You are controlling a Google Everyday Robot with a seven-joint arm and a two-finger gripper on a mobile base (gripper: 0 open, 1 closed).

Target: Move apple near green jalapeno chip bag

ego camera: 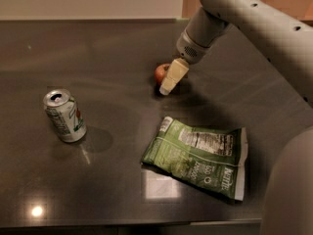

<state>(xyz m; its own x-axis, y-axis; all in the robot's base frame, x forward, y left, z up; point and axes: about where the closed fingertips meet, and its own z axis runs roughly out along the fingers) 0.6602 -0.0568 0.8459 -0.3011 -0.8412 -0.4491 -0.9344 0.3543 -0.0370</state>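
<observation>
The gripper (167, 86) sits against the apple (160, 74); whether it grips, I cannot tell. The green jalapeno chip bag (200, 155) lies nearby.

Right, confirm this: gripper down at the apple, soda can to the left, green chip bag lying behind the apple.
Not behind. The camera view shows the green jalapeno chip bag in front of the apple, nearer the camera. The gripper at the apple and the soda can on the left hold.

A silver-green soda can (65, 115) stands on the left part of the dark, glossy table (117, 53).
</observation>
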